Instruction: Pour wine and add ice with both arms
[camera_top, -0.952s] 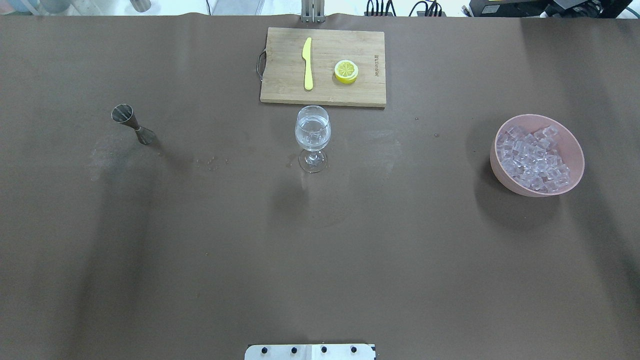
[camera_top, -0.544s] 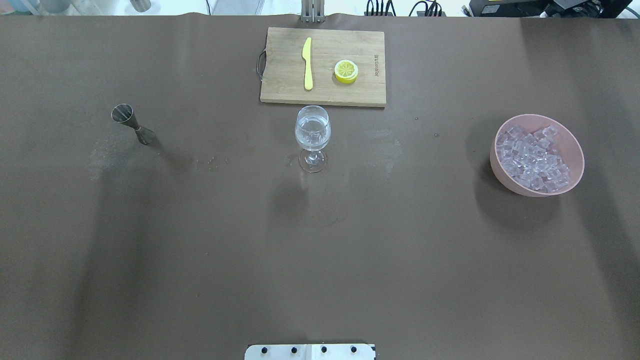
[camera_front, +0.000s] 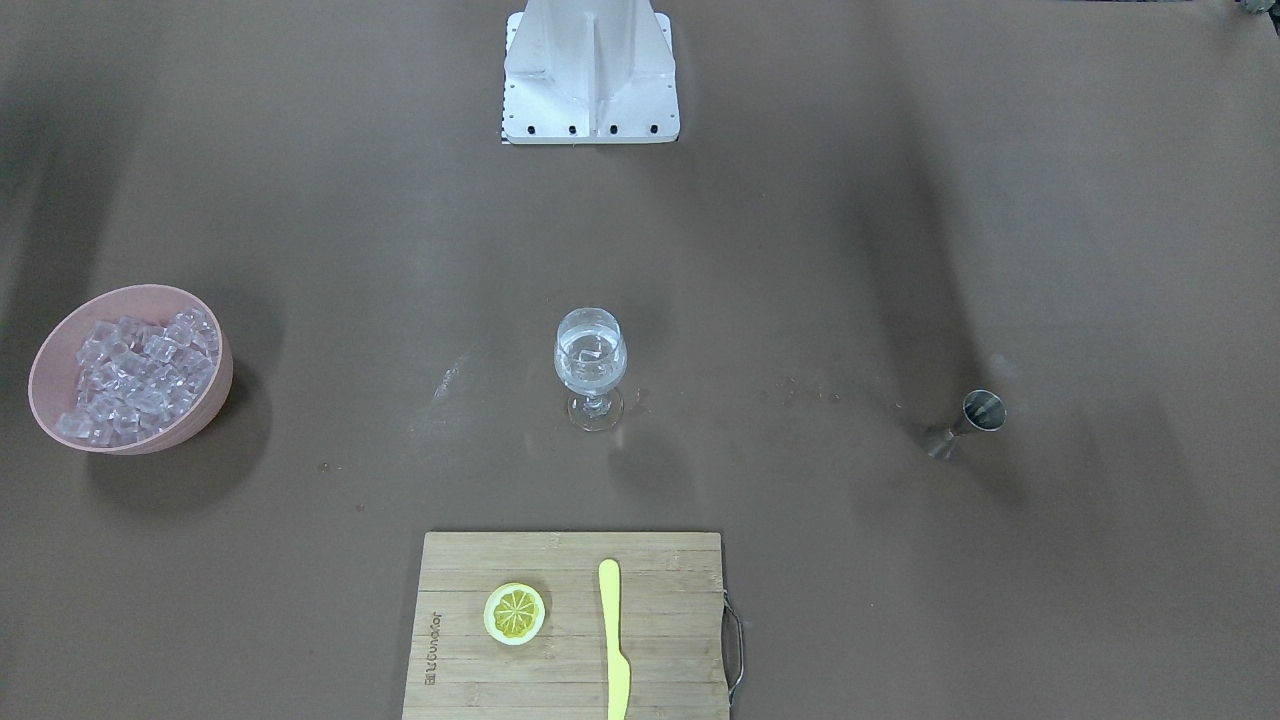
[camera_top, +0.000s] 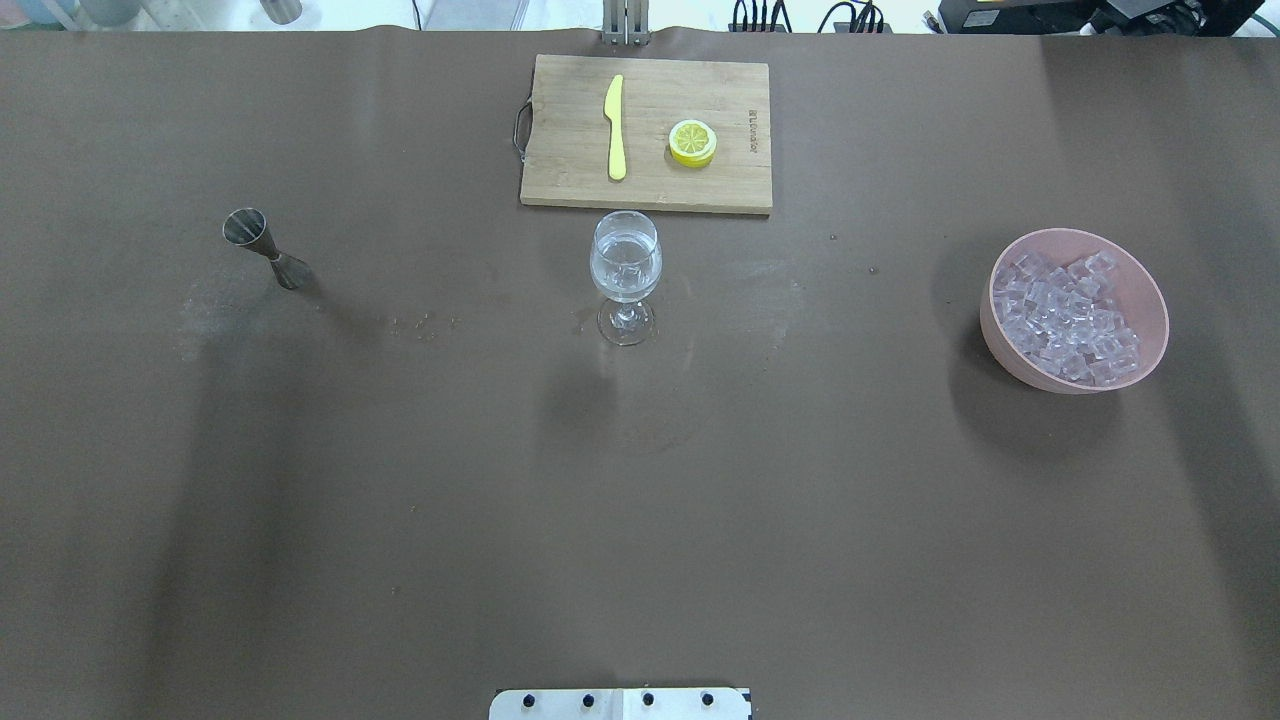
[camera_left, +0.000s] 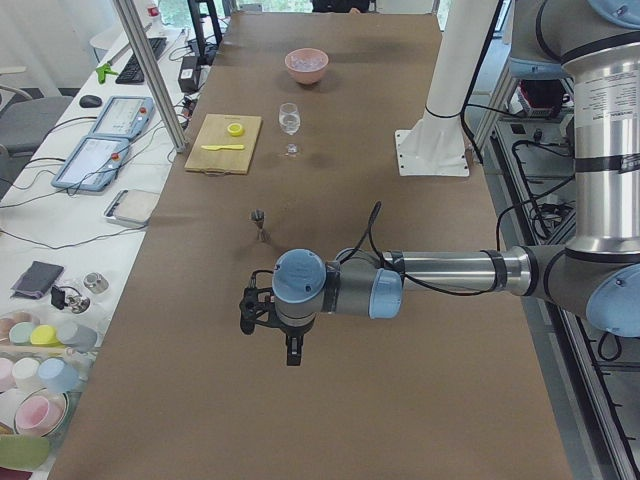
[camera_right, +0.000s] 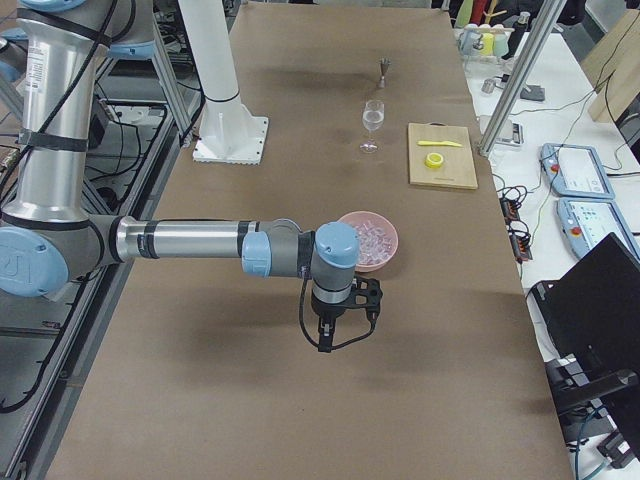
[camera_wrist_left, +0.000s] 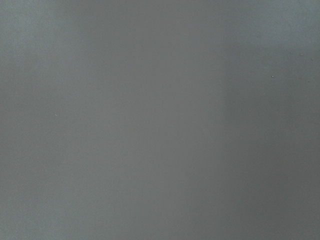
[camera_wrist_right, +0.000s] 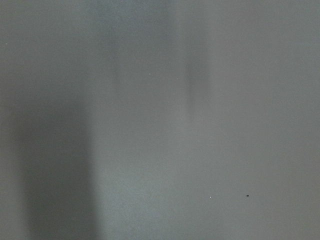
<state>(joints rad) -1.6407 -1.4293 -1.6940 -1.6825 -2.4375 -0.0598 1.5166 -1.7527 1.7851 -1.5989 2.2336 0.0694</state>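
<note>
Wine (camera_top: 625, 270) is sitting in the glass (camera_top: 626, 322) mid-table, ice (camera_top: 1065, 315) bowled at its three o'clock, while the left gripper (camera_left: 290, 352) and right gripper (camera_right: 325, 340), both empty but how far open impossible to tell, are hanging well away; a low inward sweep risks toppling the glass.

The table (camera_top: 640, 500) under both grippers has a matt brown covering, smooth with a few faint smears. The left gripper (camera_left: 291, 356) and right gripper (camera_right: 325, 344) are matt black. The left arm (camera_left: 450, 270) and right arm (camera_right: 190, 240) are silver-grey metal tubes with glossy light blue caps.

Nearest the left gripper, the jigger (camera_top: 265, 250) is dull grey metal. Nearest the right gripper, the bowl (camera_top: 1000, 345) looks like matt pink plastic, and the ice (camera_top: 1065, 320) in it is clear and slightly frosty.

Far from both grippers:
- The wine glass (camera_top: 626, 270) is clear, glossy glass.
- The cutting board (camera_top: 690, 185) is pale grained wood with a thin metal handle (camera_top: 520, 128).
- The knife (camera_top: 614, 130) is smooth yellow plastic.
- The lemon slice (camera_top: 692, 142) is glossy.
</note>
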